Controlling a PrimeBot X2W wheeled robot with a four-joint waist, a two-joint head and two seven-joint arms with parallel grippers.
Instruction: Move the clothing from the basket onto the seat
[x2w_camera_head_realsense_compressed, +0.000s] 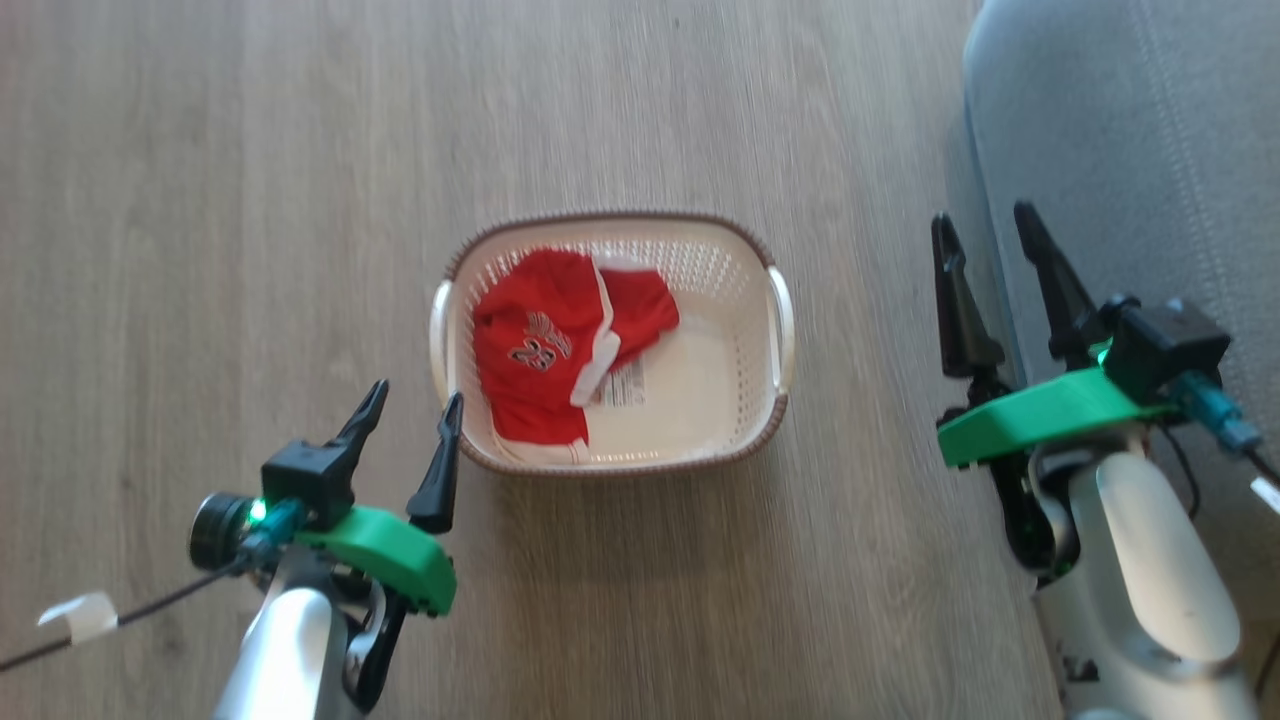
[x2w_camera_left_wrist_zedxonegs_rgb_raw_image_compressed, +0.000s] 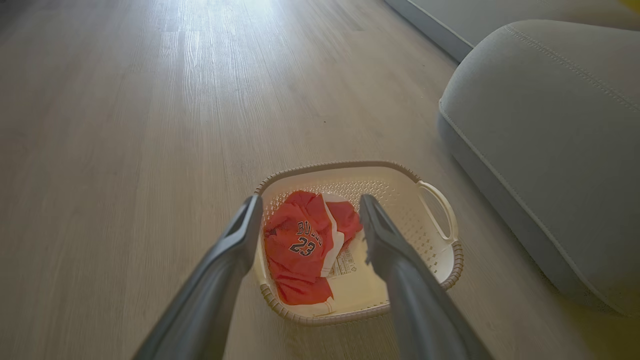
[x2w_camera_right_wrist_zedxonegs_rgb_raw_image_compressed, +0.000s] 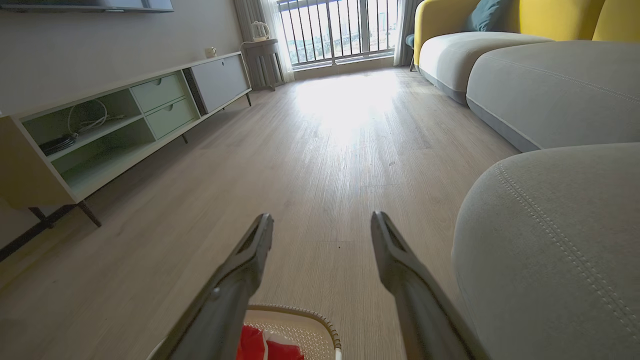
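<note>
Between left tool (x2w_camera_head_realsense_compressed: 417, 392) and right tool (x2w_camera_head_realsense_compressed: 981, 214), both apart, clothing (x2w_camera_head_realsense_compressed: 545, 350) lies in basket (x2w_camera_head_realsense_compressed: 730, 290).

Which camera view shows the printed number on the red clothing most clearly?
The left wrist view: the 23 on the clothing reads sharply there. The head view shows it blurred; the right wrist view catches a red corner, without print.

Clothing (x2w_camera_head_realsense_compressed: 545, 340) in basket (x2w_camera_head_realsense_compressed: 745, 300) on floor (x2w_camera_head_realsense_compressed: 250, 200), seat (x2w_camera_head_realsense_compressed: 1130, 130) to its right.
</note>
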